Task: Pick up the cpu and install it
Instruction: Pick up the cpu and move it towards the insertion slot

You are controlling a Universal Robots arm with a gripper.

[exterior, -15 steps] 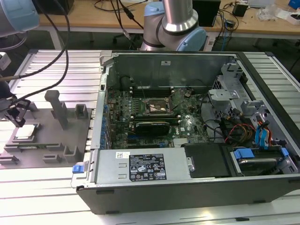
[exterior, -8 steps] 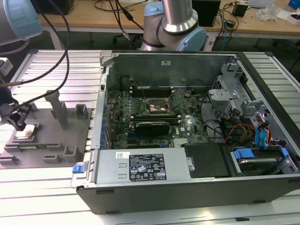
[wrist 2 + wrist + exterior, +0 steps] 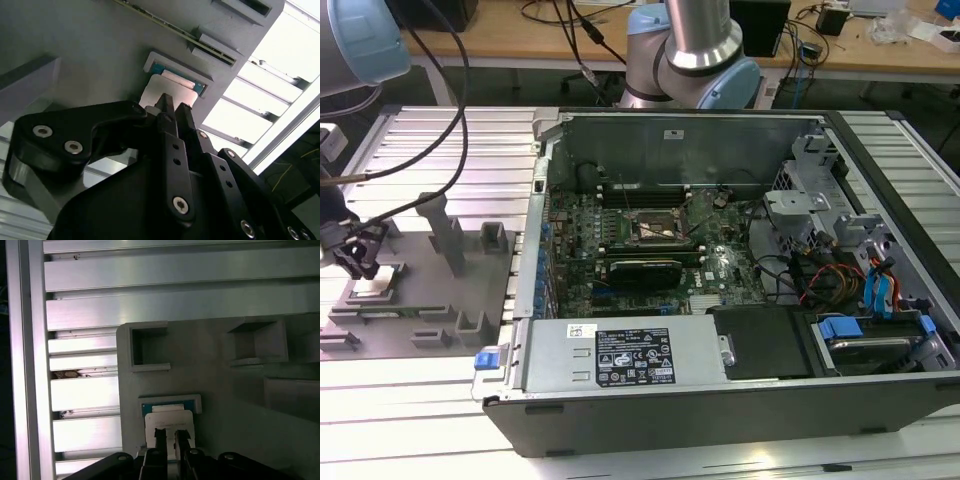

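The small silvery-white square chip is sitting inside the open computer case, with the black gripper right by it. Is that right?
No. The small silvery-white square chip is sitting in a pocket of the grey plastic tray, not the open computer case, with the black gripper right by it. The first wrist view shows this.

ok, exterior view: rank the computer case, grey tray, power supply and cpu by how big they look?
1. computer case
2. grey tray
3. power supply
4. cpu, sitting in the tray, by far the smallest

The tray and power supply are fairly close, but the tray covers somewhat more of the picture.
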